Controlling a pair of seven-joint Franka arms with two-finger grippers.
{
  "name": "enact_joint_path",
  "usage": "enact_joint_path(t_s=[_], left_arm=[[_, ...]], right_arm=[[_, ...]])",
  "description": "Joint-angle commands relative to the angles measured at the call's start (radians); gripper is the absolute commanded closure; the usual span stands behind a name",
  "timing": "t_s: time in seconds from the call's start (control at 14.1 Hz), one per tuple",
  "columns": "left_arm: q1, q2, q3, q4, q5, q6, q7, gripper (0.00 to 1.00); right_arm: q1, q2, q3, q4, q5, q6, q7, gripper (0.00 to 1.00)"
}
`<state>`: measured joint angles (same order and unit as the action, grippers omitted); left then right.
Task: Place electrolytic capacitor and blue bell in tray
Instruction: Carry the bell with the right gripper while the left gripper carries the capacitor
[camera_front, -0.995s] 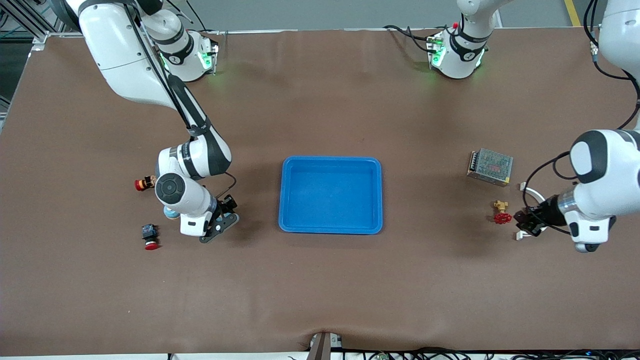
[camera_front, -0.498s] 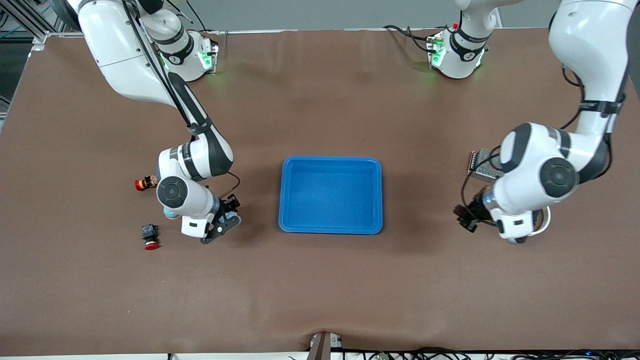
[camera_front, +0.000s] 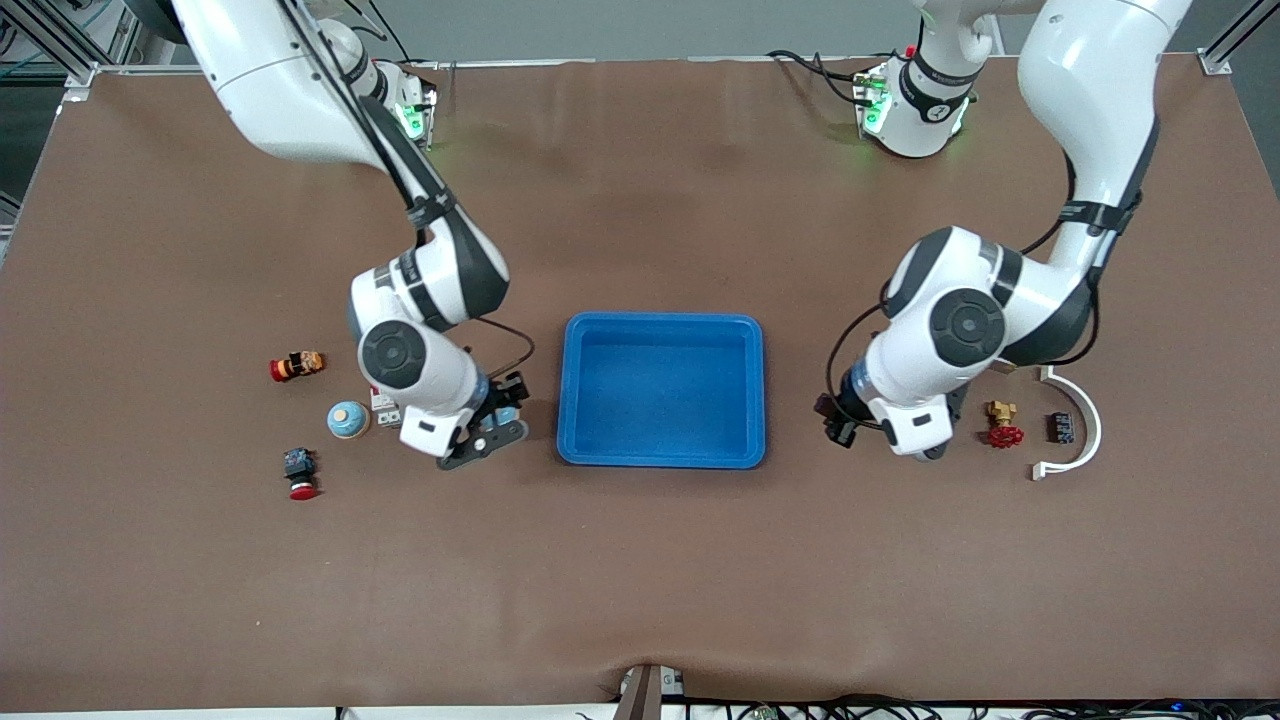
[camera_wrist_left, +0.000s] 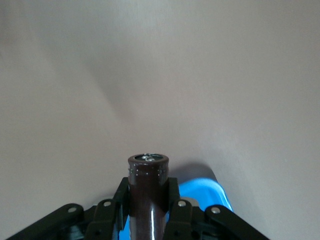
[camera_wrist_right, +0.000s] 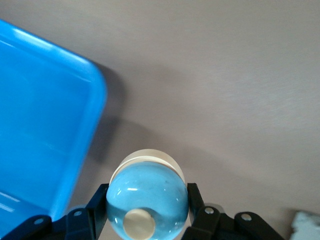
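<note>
The bright blue tray (camera_front: 660, 319) lies empty at the table's middle. My right gripper (camera_front: 498, 424) hangs low over the table beside the tray, toward the right arm's end. In the right wrist view it (camera_wrist_right: 146, 212) is shut on a light blue bell (camera_wrist_right: 145, 192) with a cream button, and the tray's corner (camera_wrist_right: 40, 115) shows close by. My left gripper (camera_front: 833, 419) hangs over the table beside the tray, toward the left arm's end. In the left wrist view it (camera_wrist_left: 147, 197) is shut on a dark brown electrolytic capacitor (camera_wrist_left: 148, 172), with the tray's corner (camera_wrist_left: 206, 191) underneath.
A second light blue bell (camera_front: 348, 419), a small white block (camera_front: 385, 408), an orange-red part (camera_front: 296, 365) and a black push button with a red cap (camera_front: 299, 472) lie toward the right arm's end. A brass valve with a red handwheel (camera_front: 1003, 426), a small black part (camera_front: 1060, 428) and a white curved piece (camera_front: 1085, 420) lie toward the left arm's end.
My left arm swung from its end of the table toward the tray with the capacitor. My right gripper moved toward the tray with the bell, uncovering the second bell on the table.
</note>
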<state>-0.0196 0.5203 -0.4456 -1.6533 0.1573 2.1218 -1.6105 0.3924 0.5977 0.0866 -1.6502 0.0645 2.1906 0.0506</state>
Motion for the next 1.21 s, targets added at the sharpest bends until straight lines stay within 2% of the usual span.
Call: enact_joint_path(t_s=[0.0, 0.21, 0.36, 0.64, 0.85, 1.14], left_arm=[[-0.057, 0.032, 0.008, 0.044, 0.007, -0.014, -0.087, 1.00], [-0.082, 0.093, 0.008, 0.101, 0.013, -0.014, -0.280, 1.00], [-0.137, 0.121, 0.019, 0.109, 0.016, -0.013, -0.337, 1.00], [-0.258, 0.145, 0.091, 0.148, 0.053, 0.000, -0.478, 1.00], [-0.306, 0.196, 0.117, 0.202, 0.059, 0.000, -0.519, 1.00], [-0.353, 0.216, 0.169, 0.208, 0.059, 0.046, -0.532, 1.00]], right_arm=[[0.086, -0.039, -0.001, -0.022, 0.012, -0.021, 0.170, 0.50], [0.149, -0.039, -0.001, -0.022, 0.012, -0.014, 0.261, 0.50], [0.177, -0.038, -0.001, -0.023, 0.012, -0.015, 0.302, 0.50], [0.207, -0.027, -0.002, -0.025, 0.011, 0.020, 0.356, 0.50], [0.230, -0.018, -0.002, -0.025, 0.006, 0.038, 0.393, 0.50], [0.240, 0.014, -0.004, -0.032, 0.005, 0.104, 0.411, 0.50]])
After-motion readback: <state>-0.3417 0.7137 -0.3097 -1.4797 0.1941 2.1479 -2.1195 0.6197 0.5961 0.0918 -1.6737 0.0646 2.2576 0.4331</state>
